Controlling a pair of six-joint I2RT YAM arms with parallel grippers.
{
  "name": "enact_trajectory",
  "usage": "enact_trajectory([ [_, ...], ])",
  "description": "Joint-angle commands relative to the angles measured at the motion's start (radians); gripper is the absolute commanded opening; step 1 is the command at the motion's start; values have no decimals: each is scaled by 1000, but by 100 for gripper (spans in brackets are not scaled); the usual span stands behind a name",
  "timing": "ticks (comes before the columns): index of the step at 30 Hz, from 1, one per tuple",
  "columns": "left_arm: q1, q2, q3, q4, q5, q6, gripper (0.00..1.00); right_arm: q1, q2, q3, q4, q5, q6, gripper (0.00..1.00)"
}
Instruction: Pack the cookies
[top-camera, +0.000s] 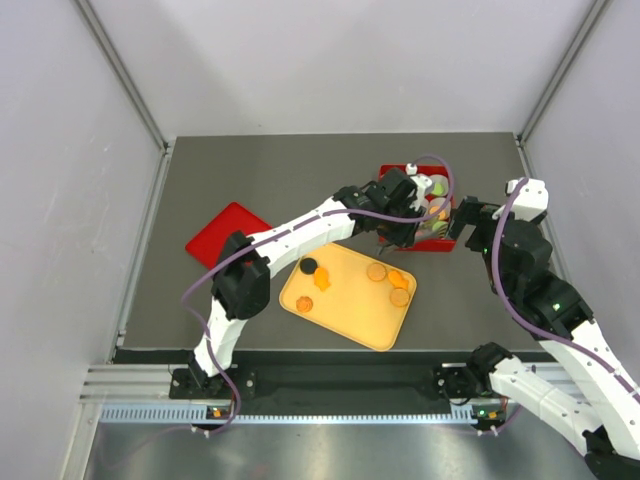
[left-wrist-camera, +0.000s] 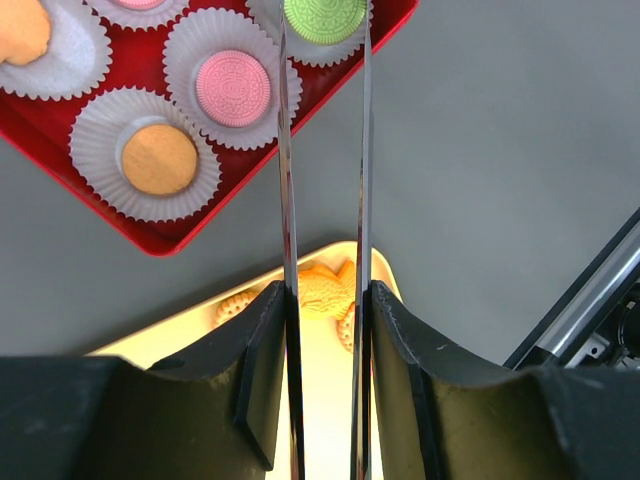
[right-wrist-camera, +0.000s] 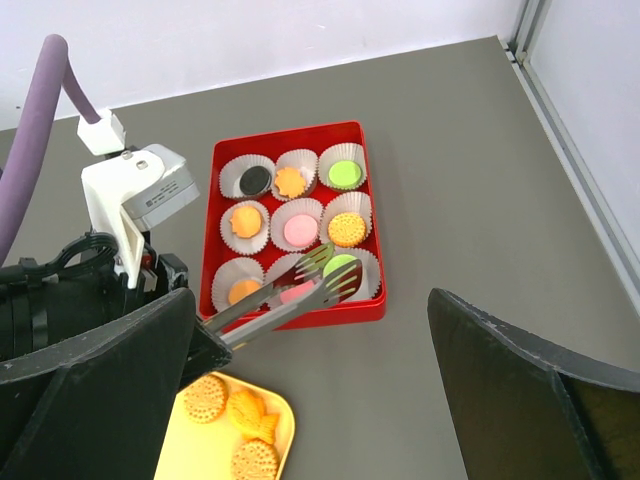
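Observation:
The red box (right-wrist-camera: 372, 240) holds white paper cups, each with a cookie: black (right-wrist-camera: 256, 180), orange (right-wrist-camera: 246, 221), pink (right-wrist-camera: 298, 231), green (right-wrist-camera: 344, 174). My left gripper (left-wrist-camera: 326, 300) is shut on metal tongs (left-wrist-camera: 287, 150), also seen in the right wrist view (right-wrist-camera: 270, 305). The tong tips straddle a green cookie (left-wrist-camera: 323, 18) in the box's near right cup (right-wrist-camera: 341, 267); whether they pinch it I cannot tell. My right gripper (right-wrist-camera: 312, 300) is open and empty, just right of the box (top-camera: 405, 172) in the top view (top-camera: 462, 222). More cookies lie on the yellow tray (top-camera: 340, 322).
The tray carries a black cookie (top-camera: 308, 265), orange ones (top-camera: 305, 303) and tan biscuits (top-camera: 400, 297). A red lid (top-camera: 228, 235) lies flat at the left. Grey walls enclose the table on three sides.

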Motion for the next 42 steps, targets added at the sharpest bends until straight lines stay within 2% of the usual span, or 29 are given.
enact_trajectory([
  [1,3,-1,40,59,29,5,39,-11,-10,21,9,5,-11,100],
  [42,10,-10,52,34,52,-2,47,-11,-16,18,9,8,-19,100],
])
